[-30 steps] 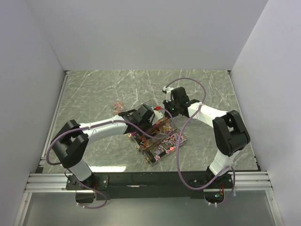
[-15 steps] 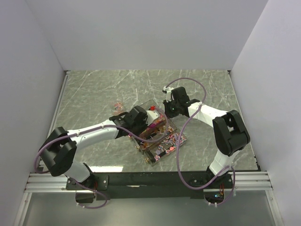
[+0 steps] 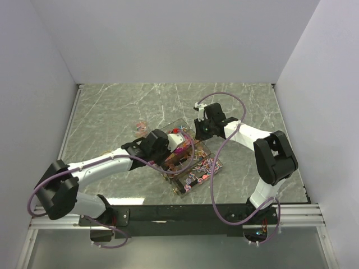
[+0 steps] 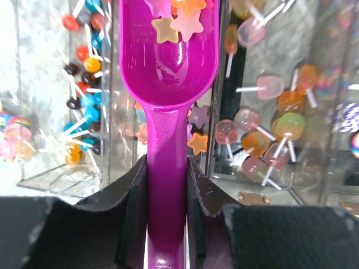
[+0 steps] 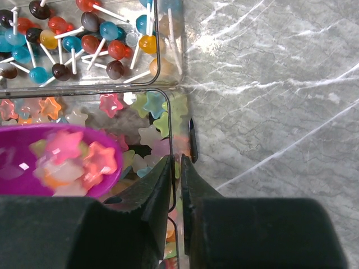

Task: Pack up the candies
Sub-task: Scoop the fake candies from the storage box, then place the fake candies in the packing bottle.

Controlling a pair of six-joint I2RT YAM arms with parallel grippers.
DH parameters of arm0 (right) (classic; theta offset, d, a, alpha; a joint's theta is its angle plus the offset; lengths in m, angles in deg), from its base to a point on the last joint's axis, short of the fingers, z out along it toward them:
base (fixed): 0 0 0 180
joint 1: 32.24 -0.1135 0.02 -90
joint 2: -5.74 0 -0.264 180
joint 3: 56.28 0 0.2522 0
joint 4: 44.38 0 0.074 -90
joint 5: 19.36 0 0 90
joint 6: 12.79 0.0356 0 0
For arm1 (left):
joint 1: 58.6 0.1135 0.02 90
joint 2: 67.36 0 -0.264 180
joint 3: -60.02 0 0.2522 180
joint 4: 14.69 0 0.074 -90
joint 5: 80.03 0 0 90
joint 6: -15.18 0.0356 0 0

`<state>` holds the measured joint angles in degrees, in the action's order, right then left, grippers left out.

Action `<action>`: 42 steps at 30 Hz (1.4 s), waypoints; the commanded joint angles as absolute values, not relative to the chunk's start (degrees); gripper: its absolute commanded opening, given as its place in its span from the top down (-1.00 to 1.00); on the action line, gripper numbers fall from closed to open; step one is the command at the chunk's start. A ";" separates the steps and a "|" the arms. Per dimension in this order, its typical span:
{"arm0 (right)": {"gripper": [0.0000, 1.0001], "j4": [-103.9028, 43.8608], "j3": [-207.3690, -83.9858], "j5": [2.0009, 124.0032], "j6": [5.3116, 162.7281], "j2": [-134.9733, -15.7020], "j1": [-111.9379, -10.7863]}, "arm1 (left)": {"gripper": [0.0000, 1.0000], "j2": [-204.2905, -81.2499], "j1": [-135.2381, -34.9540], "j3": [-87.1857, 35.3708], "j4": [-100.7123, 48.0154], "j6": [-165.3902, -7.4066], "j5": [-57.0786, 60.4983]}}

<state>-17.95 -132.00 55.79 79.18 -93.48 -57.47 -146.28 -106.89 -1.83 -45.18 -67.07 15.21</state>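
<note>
Candies [image 4: 178, 17]: left gripper [image 4: 166, 190] clamped on the handle of the magenta scoop [image 4: 168, 73], whose bowl carries a small heap of star-shaped pieces in yellow, orange and pink. More stars lie loose in the compartment of the clear box [image 5: 180, 112] under the scoop, with lollipops [image 5: 84, 39] in the compartments alongside. Right gripper [image 5: 179, 185]: fingers close together either side of the box's outer wall, whether pinching it I cannot tell, marble-patterned table [image 5: 269, 84] just beyond
</note>
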 commanded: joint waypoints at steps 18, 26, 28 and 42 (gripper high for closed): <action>-0.62 -12.07 -131.57 62.99 85.11 -76.53 -56.93 | 0.99 -132.76 -97.01 -3.57 -48.75 -71.21 11.64; -0.70 -11.46 -125.86 62.73 87.84 -66.17 -56.93 | 0.99 -129.59 -89.02 -4.54 -54.64 -71.57 14.89; -0.73 -11.63 -124.37 62.56 88.80 -64.58 -56.93 | 0.99 -129.15 -87.78 -4.71 -55.87 -71.65 16.29; -0.89 -11.46 -119.79 61.77 88.37 -56.05 -57.02 | 0.99 -134.77 -79.51 -9.63 -63.78 -68.41 24.38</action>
<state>-10.48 -119.93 61.58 88.89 -58.07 -57.32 -133.27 -79.87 -6.16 -62.21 -69.96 21.96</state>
